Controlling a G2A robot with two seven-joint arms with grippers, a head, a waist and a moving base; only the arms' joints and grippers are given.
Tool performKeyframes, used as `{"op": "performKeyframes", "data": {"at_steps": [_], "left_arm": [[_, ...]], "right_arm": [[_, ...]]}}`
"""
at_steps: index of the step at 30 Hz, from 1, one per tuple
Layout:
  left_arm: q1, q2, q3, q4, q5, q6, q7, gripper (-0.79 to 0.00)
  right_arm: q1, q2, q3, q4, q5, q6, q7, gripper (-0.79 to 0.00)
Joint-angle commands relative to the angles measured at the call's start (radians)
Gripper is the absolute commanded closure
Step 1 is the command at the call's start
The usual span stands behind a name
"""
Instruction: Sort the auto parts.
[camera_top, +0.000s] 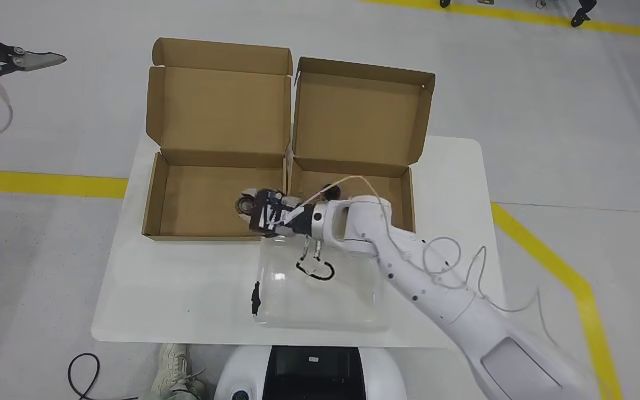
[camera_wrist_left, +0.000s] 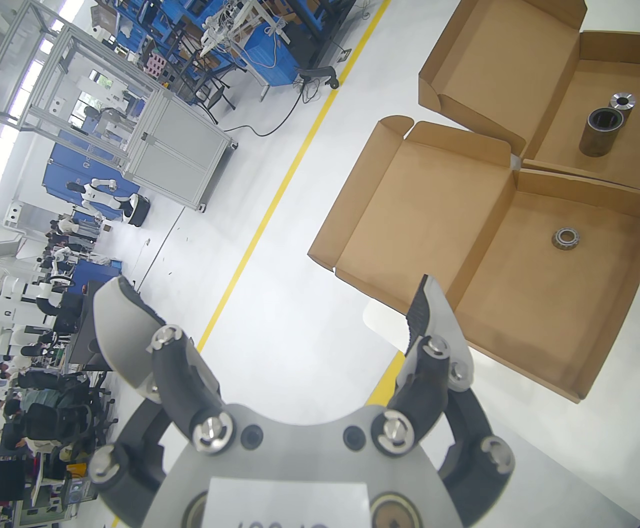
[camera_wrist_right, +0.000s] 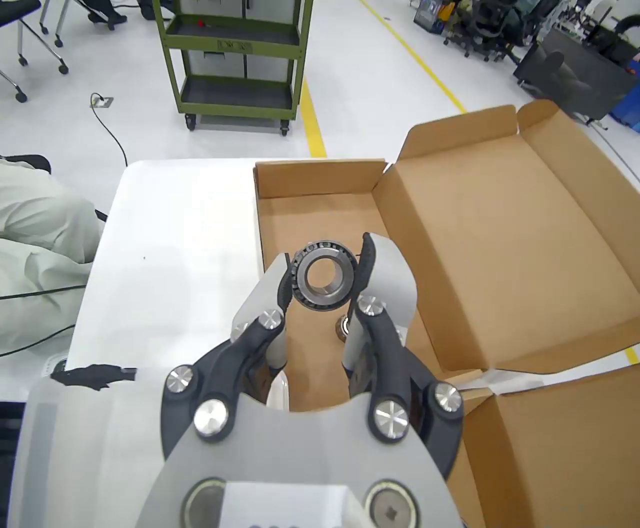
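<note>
My right gripper (camera_wrist_right: 325, 272) is shut on a steel roller bearing (camera_wrist_right: 324, 301), holding it high above the floor of the left cardboard box (camera_wrist_right: 320, 210). From above, that gripper (camera_top: 262, 212) and bearing (camera_top: 245, 207) hang over the left box's (camera_top: 190, 200) near right corner. A second, smaller bearing (camera_wrist_right: 341, 325) lies on the box floor under the fingers; it also shows as a bearing (camera_wrist_left: 565, 238) in the left wrist view. My left gripper (camera_wrist_left: 270, 285) is open and holds nothing, off to the side of the table above the floor.
The right box (camera_wrist_left: 560, 150) holds a dark cylinder (camera_wrist_left: 602, 131) and a small silver sleeve (camera_wrist_left: 621, 102). Both lids stand open at the back. A clear tray (camera_top: 330, 300) with a small black piece (camera_top: 256, 298) sits at the table's front edge.
</note>
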Motion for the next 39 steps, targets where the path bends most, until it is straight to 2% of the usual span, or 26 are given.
{"op": "performKeyframes", "data": {"at_steps": [1, 11, 22, 31, 39], "left_arm": [[0.000, 0.000, 0.000, 0.000, 0.000, 0.000, 0.000, -0.785], [0.000, 0.000, 0.000, 0.000, 0.000, 0.000, 0.000, -0.785], [0.000, 0.000, 0.000, 0.000, 0.000, 0.000, 0.000, -0.785], [0.000, 0.000, 0.000, 0.000, 0.000, 0.000, 0.000, -0.785], [0.000, 0.000, 0.000, 0.000, 0.000, 0.000, 0.000, -0.785]], "right_arm": [[0.029, -0.017, -0.019, 0.054, 0.012, 0.016, 0.011, 0.000], [0.185, -0.139, -0.127, 0.356, 0.086, 0.074, 0.037, 0.000], [0.291, -0.289, -0.218, 0.621, 0.128, 0.095, 0.074, 0.000], [0.328, -0.379, -0.248, 0.783, 0.137, 0.098, 0.083, 0.000], [0.343, -0.429, -0.258, 0.893, 0.119, 0.096, 0.077, 0.000]]}}
